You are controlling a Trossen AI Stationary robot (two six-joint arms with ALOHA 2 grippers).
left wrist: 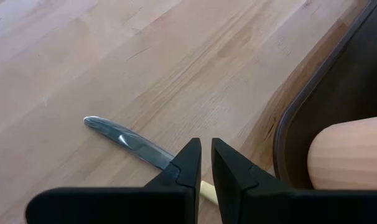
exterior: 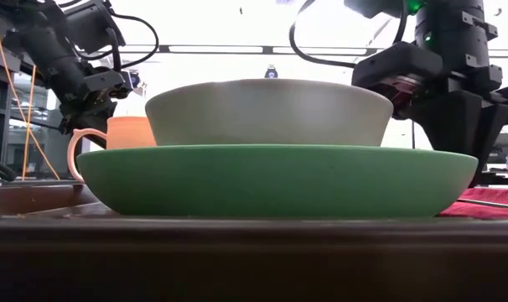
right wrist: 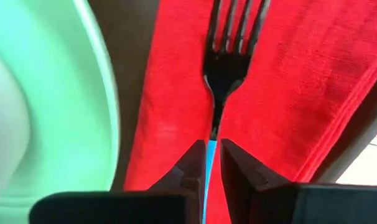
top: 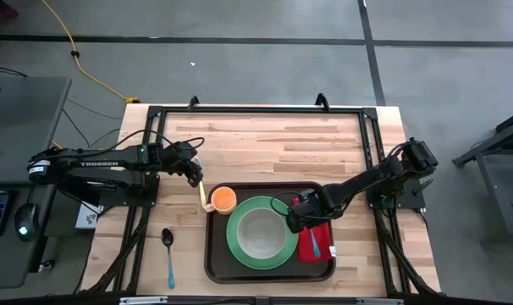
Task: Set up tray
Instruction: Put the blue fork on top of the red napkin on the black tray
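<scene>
Tray (top: 212, 254) sits at near-centre of the wooden surface (top: 273, 144), carrying a green plate (top: 236, 246) with a grey bowl (top: 261, 230) in it, an orange cup (top: 223, 200) at its far-left corner, and a red napkin (top: 322, 234) on its right. Fork (right wrist: 229, 56) lies on the napkin. Right gripper (right wrist: 211, 160): jaws narrowly apart astride the fork's blue handle; grip cannot be told. Left gripper (left wrist: 205, 160): jaws slightly open and empty, above a knife (left wrist: 123, 139) on the table, at the tray's left rim. A spoon (top: 168, 254) lies left of the tray.
</scene>
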